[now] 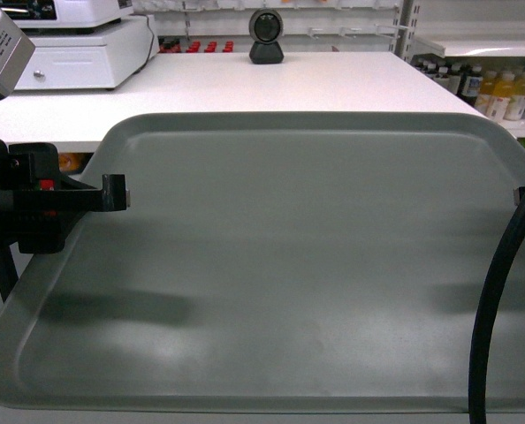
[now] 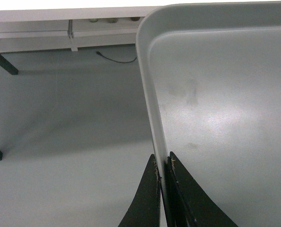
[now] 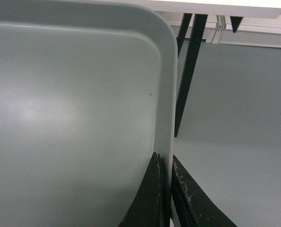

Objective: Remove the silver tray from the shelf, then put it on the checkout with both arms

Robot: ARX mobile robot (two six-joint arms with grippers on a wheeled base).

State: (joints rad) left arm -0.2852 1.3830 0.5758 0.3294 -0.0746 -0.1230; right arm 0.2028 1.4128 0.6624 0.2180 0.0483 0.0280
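I have the tray (image 1: pixel 307 265) pinched at both rims, left gripper (image 2: pixel 163 163) and right gripper (image 3: pixel 165 161), short of the checkout (image 1: pixel 245 88); next I carry it forward level.

The head view looks forward and slightly down, close over the silver tray (image 1: pixel 307 265) toward the checkout (image 1: pixel 245 88) behind it. Each wrist view looks along its own closed fingers, very near one tray side rim, down to the floor (image 2: pixel 60 142). All three views share the tray.
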